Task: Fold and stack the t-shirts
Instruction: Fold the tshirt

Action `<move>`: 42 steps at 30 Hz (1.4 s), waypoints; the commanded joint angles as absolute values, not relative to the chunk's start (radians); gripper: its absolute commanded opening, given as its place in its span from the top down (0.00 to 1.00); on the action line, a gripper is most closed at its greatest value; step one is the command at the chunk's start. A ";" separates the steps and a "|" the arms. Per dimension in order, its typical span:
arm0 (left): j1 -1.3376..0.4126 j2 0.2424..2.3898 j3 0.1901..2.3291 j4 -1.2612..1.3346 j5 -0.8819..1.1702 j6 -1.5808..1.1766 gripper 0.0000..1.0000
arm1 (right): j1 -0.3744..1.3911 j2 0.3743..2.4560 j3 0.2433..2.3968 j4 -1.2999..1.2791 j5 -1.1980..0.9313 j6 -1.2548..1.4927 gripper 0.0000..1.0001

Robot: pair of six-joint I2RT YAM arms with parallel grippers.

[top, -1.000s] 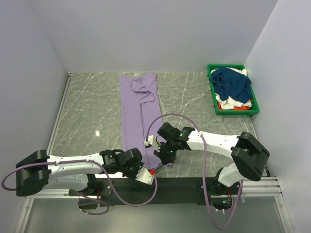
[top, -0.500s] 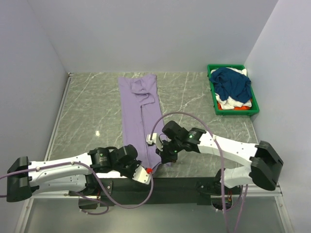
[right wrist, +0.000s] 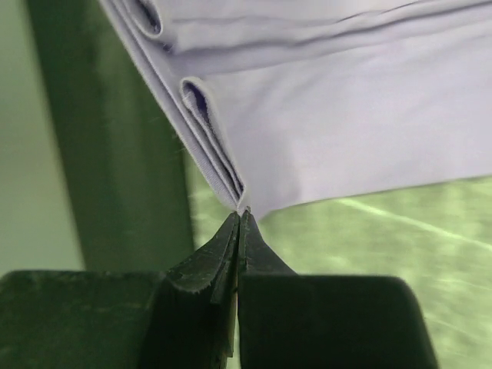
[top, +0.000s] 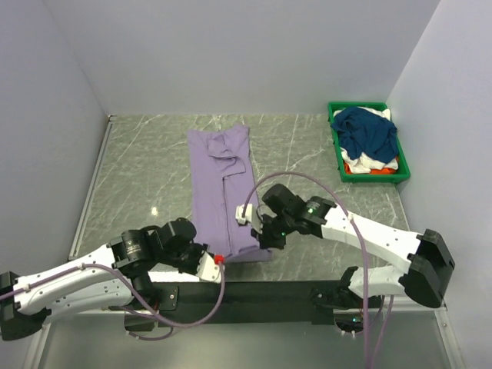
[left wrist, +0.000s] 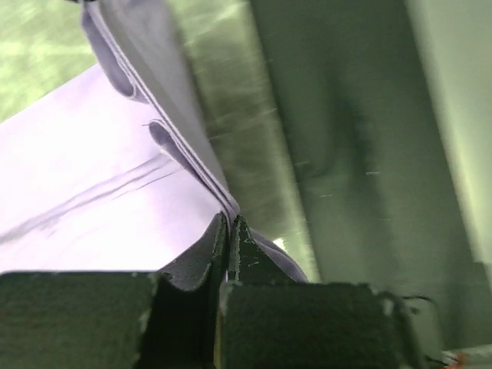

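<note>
Low in the overhead frame, both my jaws pinch bottom corners of the lavender cloth t-shirt (top: 219, 184) for folding.

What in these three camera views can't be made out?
Top view: garments under the navy shirt in the green bin; only white and orange scraps show.
Top view: near corners of the lavender shirt, covered by the left end effector and right end effector.
Wrist views: how deep cloth sits in each grip; the end effector blocks it.
Top view: outer joint of the left arm, cut by the frame.
</note>
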State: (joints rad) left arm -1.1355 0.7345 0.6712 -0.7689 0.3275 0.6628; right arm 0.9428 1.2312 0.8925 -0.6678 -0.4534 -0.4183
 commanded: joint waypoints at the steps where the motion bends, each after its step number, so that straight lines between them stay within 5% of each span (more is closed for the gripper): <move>1: -1.066 0.736 0.647 -0.702 0.267 0.719 0.99 | 0.893 1.287 0.985 -0.620 -0.382 -0.511 1.00; 12: -0.620 0.874 0.572 -0.421 0.349 1.087 0.97 | 0.761 1.528 1.143 -0.525 -0.383 -0.664 1.00; 20: -0.369 1.101 0.650 -0.295 0.526 1.267 0.86 | 0.680 1.693 1.298 -0.523 -0.419 -0.721 1.00; 42: -0.184 1.497 0.842 -0.218 0.736 1.516 0.82 | 0.612 1.936 1.546 -0.572 -0.388 -0.738 1.00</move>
